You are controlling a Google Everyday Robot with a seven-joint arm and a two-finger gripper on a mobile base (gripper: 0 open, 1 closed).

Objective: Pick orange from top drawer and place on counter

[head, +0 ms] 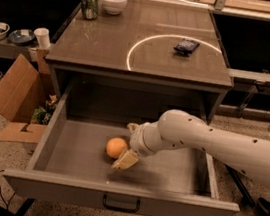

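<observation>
Entry: gripper down in the drawer, grasp not made.

Position: the orange (116,147) lies on the floor of the open top drawer (53,130), a little left of centre and nearer the front than the back. The gripper (123,146) is inside the drawer at the orange's right side. Its fingers (126,160) are spread, one pale pad in front of the fruit and the other behind it. They are not clenched on it. I cannot tell whether either pad is touching the skin.

Handling, my estimate:
- The orange should be light and well within what the arm can lift.
- The rind is firm with slight give, so moderate squeeze is fine. Crushing risk looks low.
- It is round and smooth-skinned on a bare metal floor, so it will roll if nudged off-centre.
- I would take hold across the widest part, with the pads on opposite sides and level with the middle. A hold too high would squeeze it out downward.
- The drawer walls are well apart from the fruit, so there is room to close.

Destination: the desk (103,49) above, marked with a white arc (133,49). It carries a green can (89,2), a white bowl (113,0) and a small dark object (186,46).

Writing:
- The can has printed markings, but I cannot read any brand.
- I see nothing legible on the dark object, the drawer front or the robot arm.
- The cardboard box (16,92) on the floor at left shows no text that I can make out.
</observation>
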